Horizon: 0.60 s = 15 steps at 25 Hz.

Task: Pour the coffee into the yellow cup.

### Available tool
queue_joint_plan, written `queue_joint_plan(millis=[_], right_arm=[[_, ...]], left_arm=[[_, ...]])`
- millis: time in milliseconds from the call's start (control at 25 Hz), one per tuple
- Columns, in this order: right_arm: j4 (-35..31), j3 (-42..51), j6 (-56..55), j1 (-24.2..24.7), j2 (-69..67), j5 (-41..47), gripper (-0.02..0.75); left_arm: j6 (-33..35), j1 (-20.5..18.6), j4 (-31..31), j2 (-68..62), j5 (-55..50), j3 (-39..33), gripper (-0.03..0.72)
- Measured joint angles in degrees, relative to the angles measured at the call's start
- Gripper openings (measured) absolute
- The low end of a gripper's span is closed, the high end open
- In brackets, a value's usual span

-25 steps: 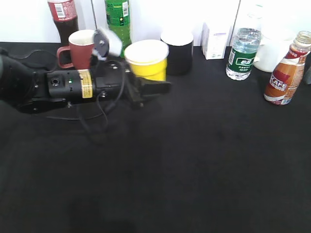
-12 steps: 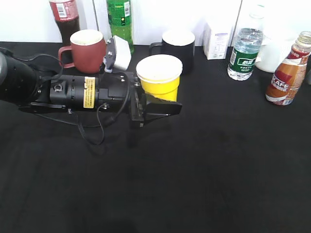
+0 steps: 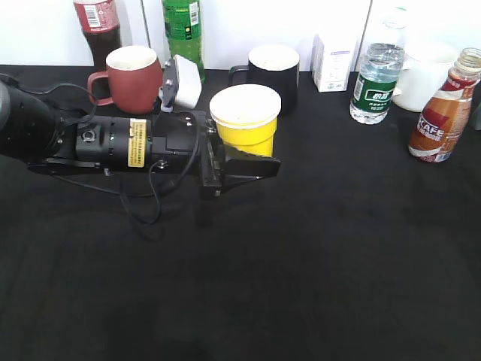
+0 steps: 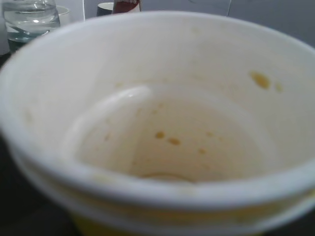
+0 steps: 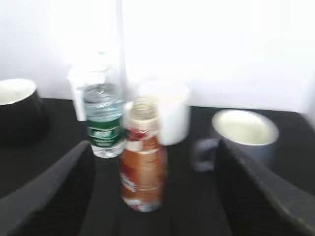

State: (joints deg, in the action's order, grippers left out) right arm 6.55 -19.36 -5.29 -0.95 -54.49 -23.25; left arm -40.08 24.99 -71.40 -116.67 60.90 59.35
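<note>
Black cloth covers the table (image 3: 316,256) under a white wall. My left gripper (image 3: 252,162) grasps the yellow cup (image 3: 245,120) near center: light, thin-walled, easily crushed. At three o'clock stands the coffee (image 3: 442,109), uncapped, slick plastic; I'd take it mid-label. My right gripper (image 5: 152,196) is spread wide, facing it, not touching.

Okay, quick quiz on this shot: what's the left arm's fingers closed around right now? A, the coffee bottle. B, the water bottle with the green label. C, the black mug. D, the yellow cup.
D: in the exterior view the left gripper has its fingers on either side of the yellow cup, while the coffee bottle stands untouched at the far right.
</note>
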Motion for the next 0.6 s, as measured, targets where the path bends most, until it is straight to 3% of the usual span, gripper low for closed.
queue_joint_plan(millis=[120, 200, 320, 600], right_arm=[[0.0, 1.7, -1.0, 0.0, -16.8, -11.1, 0.59], [0.0, 1.7, -1.1, 0.0, -26.9, -17.3, 0.654], [-0.1, -1.2, -1.2, 0.0, -37.4, -23.9, 0.673], [-2.9, -13.9, -1.2, 0.0, -53.7, -29.1, 0.671]], left_arm=[[0.0, 0.0, 0.0, 0.0, 0.0, 0.0, 0.441], [0.0, 0.0, 0.0, 0.0, 0.0, 0.0, 0.441], [-0.1, 0.0, 0.0, 0.0, 0.0, 0.0, 0.441], [-0.1, 0.0, 0.0, 0.0, 0.0, 0.0, 0.441]])
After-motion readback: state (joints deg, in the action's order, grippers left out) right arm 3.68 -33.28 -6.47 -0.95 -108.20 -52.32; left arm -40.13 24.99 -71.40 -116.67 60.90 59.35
